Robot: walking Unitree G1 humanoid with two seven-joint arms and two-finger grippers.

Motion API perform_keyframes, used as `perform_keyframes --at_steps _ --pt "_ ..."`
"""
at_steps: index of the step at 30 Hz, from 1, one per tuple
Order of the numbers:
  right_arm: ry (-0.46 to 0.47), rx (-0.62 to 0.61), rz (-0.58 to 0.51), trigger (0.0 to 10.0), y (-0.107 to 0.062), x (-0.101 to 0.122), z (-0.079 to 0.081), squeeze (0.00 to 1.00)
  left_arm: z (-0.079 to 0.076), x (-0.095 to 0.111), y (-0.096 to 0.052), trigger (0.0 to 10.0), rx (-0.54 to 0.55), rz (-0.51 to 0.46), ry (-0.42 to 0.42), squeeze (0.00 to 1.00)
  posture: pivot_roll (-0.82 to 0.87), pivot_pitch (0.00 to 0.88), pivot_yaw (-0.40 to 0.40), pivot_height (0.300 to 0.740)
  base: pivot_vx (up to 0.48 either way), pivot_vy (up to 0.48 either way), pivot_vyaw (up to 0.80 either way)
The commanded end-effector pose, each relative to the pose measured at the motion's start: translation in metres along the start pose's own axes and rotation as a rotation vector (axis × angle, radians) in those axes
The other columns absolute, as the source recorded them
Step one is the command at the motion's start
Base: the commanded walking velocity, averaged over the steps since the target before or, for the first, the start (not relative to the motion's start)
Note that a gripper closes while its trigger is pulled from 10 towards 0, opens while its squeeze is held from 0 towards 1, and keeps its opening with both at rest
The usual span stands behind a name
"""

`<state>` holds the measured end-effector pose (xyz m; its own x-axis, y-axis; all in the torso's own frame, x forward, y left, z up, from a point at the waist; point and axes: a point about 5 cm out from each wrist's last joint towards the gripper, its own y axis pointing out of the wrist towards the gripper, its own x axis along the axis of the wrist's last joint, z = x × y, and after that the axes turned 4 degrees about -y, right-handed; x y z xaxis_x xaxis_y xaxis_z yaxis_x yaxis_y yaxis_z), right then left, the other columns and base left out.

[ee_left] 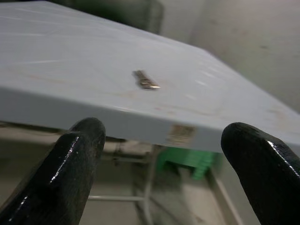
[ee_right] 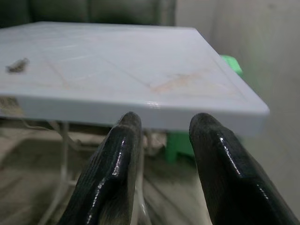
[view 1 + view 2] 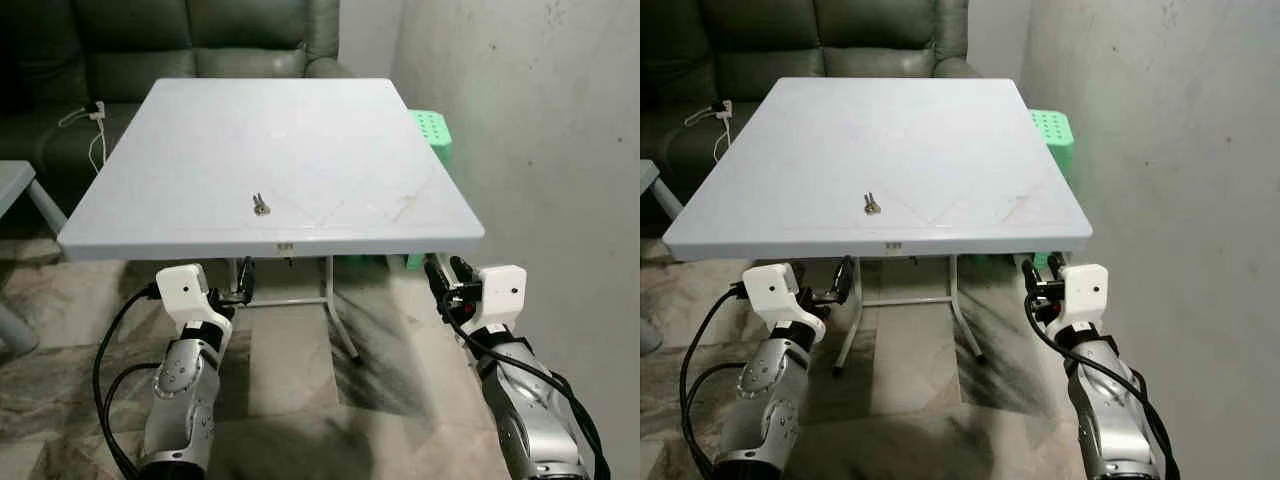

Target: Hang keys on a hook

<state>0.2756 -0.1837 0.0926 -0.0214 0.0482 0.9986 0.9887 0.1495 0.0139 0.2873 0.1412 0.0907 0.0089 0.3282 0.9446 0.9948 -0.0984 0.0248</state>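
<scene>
The small metal keys (image 3: 261,205), lying flat on the pale grey square table (image 3: 350,120), look light, stiff and slippery, best pinched edgewise; left gripper (image 1: 164,154) spread wide, right gripper (image 2: 161,140) slightly parted.

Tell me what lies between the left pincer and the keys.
Bare tabletop and the table's near edge separate the left pincer from the keys, seen in the left wrist view.

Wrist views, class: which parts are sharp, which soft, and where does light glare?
Left wrist view: the small metal keys and pale grey table are soft, the black fingers glossy. Right wrist view: glare along the table edge, the green plastic stool blurred.
</scene>
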Motion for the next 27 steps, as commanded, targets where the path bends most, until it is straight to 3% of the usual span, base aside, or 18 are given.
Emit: perform_keyframes --at_steps 1,21,27 --pt "0.008 0.011 -0.028 10.0 0.0035 0.0066 0.0032 0.00 0.0052 0.0054 0.0010 10.0 0.015 -0.013 0.016 0.00 -0.02 0.037 -0.061 0.740 0.000 0.428 0.00" --pt "0.007 0.018 -0.027 10.0 0.0048 0.0068 0.0042 0.00 0.0051 0.0057 0.0018 10.0 0.018 -0.014 0.013 0.00 -0.01 0.034 -0.064 0.740 0.000 0.430 0.00" --pt "0.007 0.018 -0.025 10.0 0.0051 0.0066 0.0036 0.00 0.0052 0.0051 0.0010 10.0 0.022 -0.015 0.022 0.00 -0.01 0.033 -0.065 0.740 0.000 0.000 0.00"
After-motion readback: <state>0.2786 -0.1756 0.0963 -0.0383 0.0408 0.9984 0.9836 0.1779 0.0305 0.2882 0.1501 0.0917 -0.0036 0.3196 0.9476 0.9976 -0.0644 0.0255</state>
